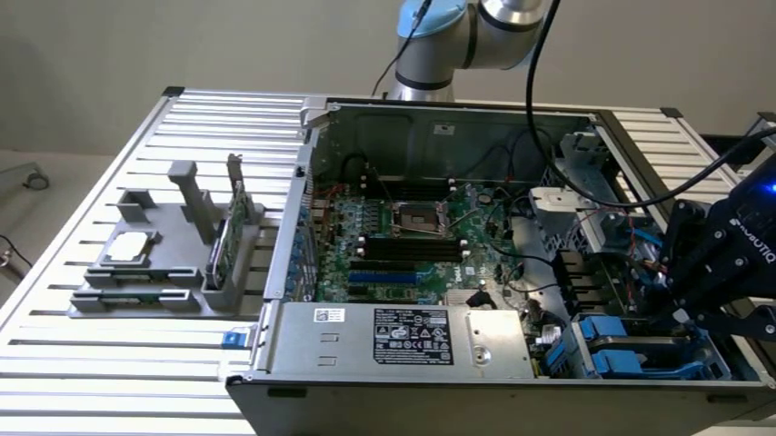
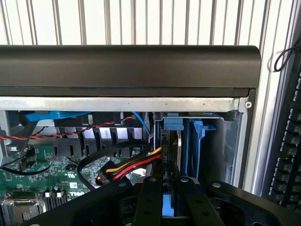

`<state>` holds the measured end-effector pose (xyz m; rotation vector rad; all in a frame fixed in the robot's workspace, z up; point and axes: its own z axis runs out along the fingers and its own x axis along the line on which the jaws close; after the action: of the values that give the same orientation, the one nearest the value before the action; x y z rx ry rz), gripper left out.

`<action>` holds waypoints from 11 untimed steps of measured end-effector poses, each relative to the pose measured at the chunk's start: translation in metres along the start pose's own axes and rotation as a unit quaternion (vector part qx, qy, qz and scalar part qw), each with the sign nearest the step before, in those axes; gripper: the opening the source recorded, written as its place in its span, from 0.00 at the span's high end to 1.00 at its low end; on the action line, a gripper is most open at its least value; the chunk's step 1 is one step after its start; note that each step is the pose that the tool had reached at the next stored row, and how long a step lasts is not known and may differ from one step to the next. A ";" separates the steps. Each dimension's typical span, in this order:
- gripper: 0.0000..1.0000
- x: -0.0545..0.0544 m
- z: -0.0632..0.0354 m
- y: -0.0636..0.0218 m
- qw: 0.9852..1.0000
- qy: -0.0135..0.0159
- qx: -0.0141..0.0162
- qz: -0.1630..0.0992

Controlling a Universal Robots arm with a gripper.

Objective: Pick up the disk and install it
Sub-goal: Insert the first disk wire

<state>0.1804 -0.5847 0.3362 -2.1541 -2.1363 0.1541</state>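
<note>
The disk (image 2: 178,155) stands on its edge in the drive bay of the computer case (image 1: 363,400) — blue rails along its sides. The pincer (image 2: 167,197) is closed on it, cables (image 2: 136,165) just beside, bay wall near.

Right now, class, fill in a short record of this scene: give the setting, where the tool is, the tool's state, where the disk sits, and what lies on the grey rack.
setting: open computer case on a slatted metal table
tool position: tool low at the drive bay, exterior view's right
tool state: shut on the disk
disk: disk with blue rails, upright in the bay
grey rack: grey rack holds a processor chip and a green circuit card
</note>
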 end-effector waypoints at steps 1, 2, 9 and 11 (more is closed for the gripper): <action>0.83 0.000 0.0002 0.0000 1.000 0.000 0.000 0.000; 0.83 0.000 0.0003 0.0001 1.000 0.000 0.000 0.000; 0.83 0.000 0.0012 0.0003 1.000 0.000 0.000 0.000; 0.83 0.000 0.0014 0.0007 1.000 0.000 0.000 0.000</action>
<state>0.1808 -0.5848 0.3347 -2.1536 -2.1359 0.1532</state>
